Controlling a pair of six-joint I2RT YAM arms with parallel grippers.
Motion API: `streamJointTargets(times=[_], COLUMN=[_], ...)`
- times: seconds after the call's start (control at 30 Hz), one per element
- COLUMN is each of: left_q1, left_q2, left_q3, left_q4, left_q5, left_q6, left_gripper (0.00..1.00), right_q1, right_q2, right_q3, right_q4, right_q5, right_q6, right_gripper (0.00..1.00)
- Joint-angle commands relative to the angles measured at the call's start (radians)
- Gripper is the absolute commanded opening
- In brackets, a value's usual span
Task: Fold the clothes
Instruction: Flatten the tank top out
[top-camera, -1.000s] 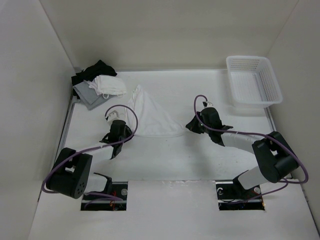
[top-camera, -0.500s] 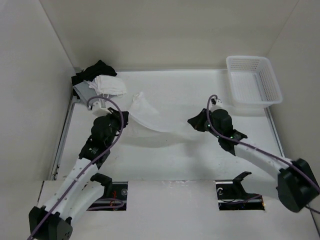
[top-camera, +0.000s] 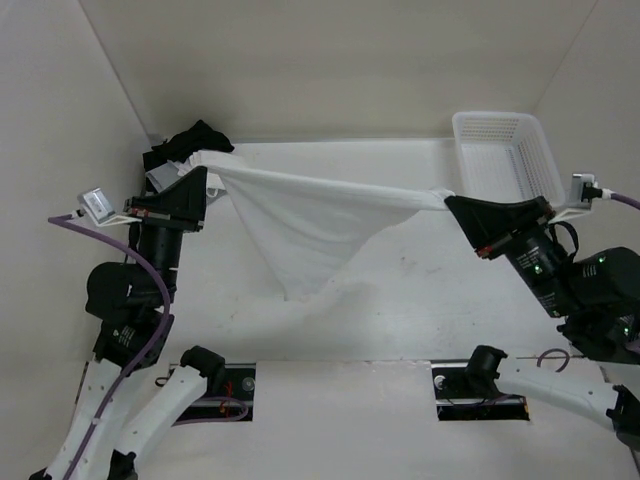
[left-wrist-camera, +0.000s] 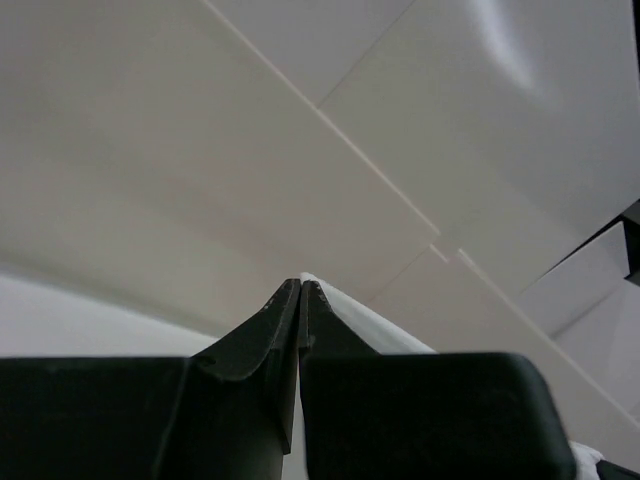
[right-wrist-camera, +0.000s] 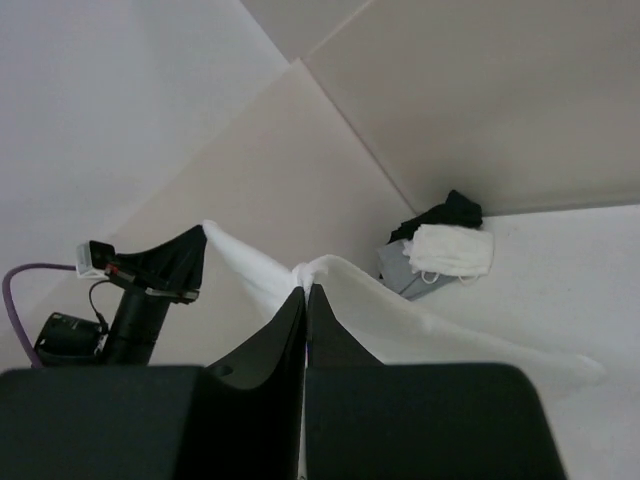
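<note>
The white top (top-camera: 310, 215) is held in the air above the table (top-camera: 400, 300), stretched between the two arms. One end of its upper edge is pinched in the left gripper (top-camera: 205, 172), whose jaws are closed tight on the fabric, and the other end is clamped in the same way by the right gripper (top-camera: 449, 199). The upper edge is drawn taut and the cloth hangs to a point, presumably so it can be spread flat for folding. The heap of garments (top-camera: 185, 150) and the basket (top-camera: 505, 160) are not touched.
</note>
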Motion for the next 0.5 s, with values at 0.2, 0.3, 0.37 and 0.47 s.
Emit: streamJointTargets(times=[0.2,0.3,0.37,0.47], left_q1=[0.016,0.059,0.094,0.142], left_q2=[0.074,0.133,0.201,0.353], left_q3=[-0.112,-0.152,-0.157,-0.129], left_q4=[0.054,0.093,0.14,0.243], left_q5=[-0.04,-0.04,-0.024,0.022], left_q6=[-0.012,-0.026,-0.042,-0.075], left_gripper=[0.0,0.0,0.0,0.0], right_q1=[-0.023,-0.15,-0.248,-0.403], right_q2=[0.151,0.211,0.274,0.407], right_q3=[-0.012,-0.027,-0.032,-0.004], right_q4=[-0.086,-0.044,0.0,0.086], right_q5=[0.08,-0.045,-0.152,-0.3], right_q6=[-0.055,-0.043,-0.031,-0.003], right_gripper=[0.01,0.01,0.01,0.01])
